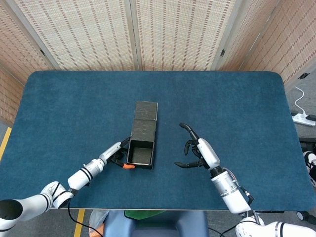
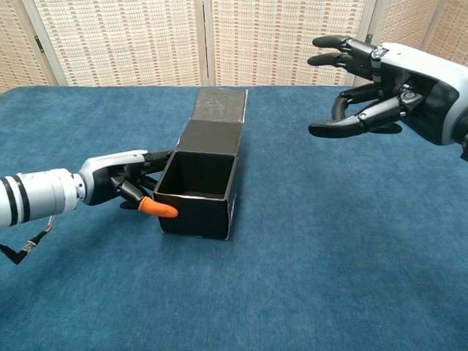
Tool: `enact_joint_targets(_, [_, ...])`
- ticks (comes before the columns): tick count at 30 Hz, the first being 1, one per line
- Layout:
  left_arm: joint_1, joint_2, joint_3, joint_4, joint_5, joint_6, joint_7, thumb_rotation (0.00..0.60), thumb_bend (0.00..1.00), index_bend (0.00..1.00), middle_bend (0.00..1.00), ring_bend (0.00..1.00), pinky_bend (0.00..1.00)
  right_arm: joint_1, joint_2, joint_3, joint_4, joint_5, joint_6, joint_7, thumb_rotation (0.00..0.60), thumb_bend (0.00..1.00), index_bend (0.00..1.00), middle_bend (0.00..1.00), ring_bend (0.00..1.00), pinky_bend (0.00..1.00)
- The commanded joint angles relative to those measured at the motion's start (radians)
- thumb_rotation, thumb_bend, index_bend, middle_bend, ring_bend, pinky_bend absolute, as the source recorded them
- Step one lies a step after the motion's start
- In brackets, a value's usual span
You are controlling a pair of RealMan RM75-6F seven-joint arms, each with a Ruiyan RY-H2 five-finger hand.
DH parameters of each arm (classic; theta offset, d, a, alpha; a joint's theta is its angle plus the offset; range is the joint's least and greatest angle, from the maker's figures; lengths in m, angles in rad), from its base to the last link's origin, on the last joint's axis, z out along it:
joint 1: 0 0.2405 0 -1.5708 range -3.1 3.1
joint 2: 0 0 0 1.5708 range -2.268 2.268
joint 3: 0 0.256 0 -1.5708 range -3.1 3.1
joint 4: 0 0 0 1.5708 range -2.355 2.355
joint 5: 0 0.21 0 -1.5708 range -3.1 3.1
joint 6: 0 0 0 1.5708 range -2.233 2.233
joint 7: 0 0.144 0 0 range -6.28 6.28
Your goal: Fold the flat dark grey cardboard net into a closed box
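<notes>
- The dark grey cardboard box [image 1: 140, 150] sits around the middle of the blue table [image 1: 237, 98], a bit toward the robot's side. It's folded up into an open-topped box, and you can look straight down into it in both views [image 2: 199, 191].
- Its lid flap [image 1: 145, 119] isn't closed. It stretches out from the far edge of the box and looks like it juts into the air above the table away from the robot; in the chest view [image 2: 216, 117] it's got a crease partway along.
- The left hand [image 1: 117, 150] is right up against the left wall of the box. In the chest view [image 2: 124, 183] the dark fingers reach to the box's left edge, and the orange fingertip [image 2: 156, 210] sits at the near left corner, touching or close to it. Can't really tell if it's gripping the wall or just pressing on it.
- The right hand [image 1: 197, 152] is well off to the right of the box, not touching it. In the chest view [image 2: 376, 84] it's lifted off the table with its fingers spread and loosely curved, holding nothing.
- Background stuff: woven folding screens [image 1: 133, 32] behind the table, and a white power strip [image 1: 302, 117] on the floor at the far right.
</notes>
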Motion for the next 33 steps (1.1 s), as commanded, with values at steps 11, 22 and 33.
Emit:
enact_joint_targets(11, [0.013,-0.095,-0.021,0.074,-0.029,0.02,-0.034,0.6,0.2,0.45,0.41,0.67,0.94,0.013,-0.025,0.018,0.069,0.195,-0.093,-0.027,0.6,0.0,0.0,0.12,0.64,1.0])
enact_joint_targets(22, [0.071,0.028,-0.043,-0.102,-0.036,0.13,0.019,0.6,0.2,0.54,0.55,0.7,0.94,0.132,-0.101,0.117,0.234,0.47,-0.325,-0.023,0.6,0.0,0.02,0.18,0.67,1.0])
enact_joint_targets(33, [0.084,0.145,-0.055,-0.324,-0.02,0.179,0.174,0.6,0.2,0.54,0.55,0.7,0.94,0.403,-0.316,0.299,0.513,0.677,-0.444,-0.089,0.6,0.0,0.03,0.18,0.68,1.0])
